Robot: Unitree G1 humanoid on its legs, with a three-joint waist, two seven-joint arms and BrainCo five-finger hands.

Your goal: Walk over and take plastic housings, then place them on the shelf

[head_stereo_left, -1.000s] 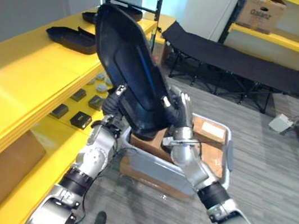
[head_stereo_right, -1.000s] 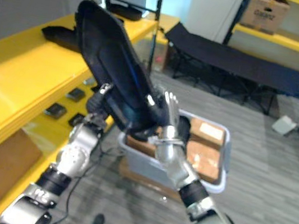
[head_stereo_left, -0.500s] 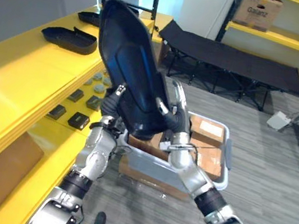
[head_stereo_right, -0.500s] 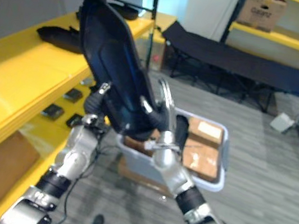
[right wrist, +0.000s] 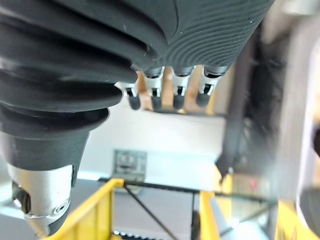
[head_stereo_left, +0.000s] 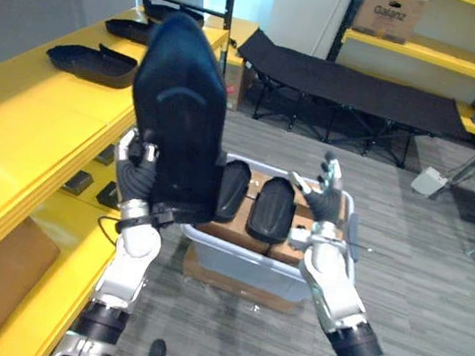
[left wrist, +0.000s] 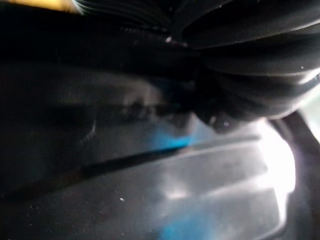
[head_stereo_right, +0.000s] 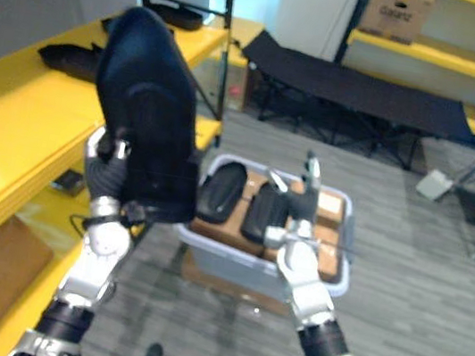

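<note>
A large black plastic housing [head_stereo_left: 177, 132] stands upright in front of me, and my left hand [head_stereo_left: 135, 178] grips its lower left edge. Up close in the left wrist view, the housing's dark surface [left wrist: 150, 190] lies right against the hand. My right hand [head_stereo_left: 324, 199] is raised to the right of the housing and apart from it. It is open, and its straight fingers [right wrist: 165, 90] hold nothing. Two smaller black housings [head_stereo_left: 234, 191] [head_stereo_left: 270, 209] lie in the grey bin [head_stereo_left: 242, 260] below. Three more housings [head_stereo_left: 88, 62] [head_stereo_left: 139, 31] rest on the yellow shelf [head_stereo_left: 18, 134] at my left.
The bin also holds cardboard boxes [head_stereo_left: 301, 233] and sits on another box on the floor. Small dark parts [head_stereo_left: 79, 182] lie on the lower shelf level. A black folding cot [head_stereo_left: 352, 83] stands behind the bin, and more yellow shelving [head_stereo_left: 437, 56] is at the far right.
My right hand has let go of the big housing and pulled away to the right, opening. The housing has swung from a tilt to upright in my left hand. The camera has shifted.
</note>
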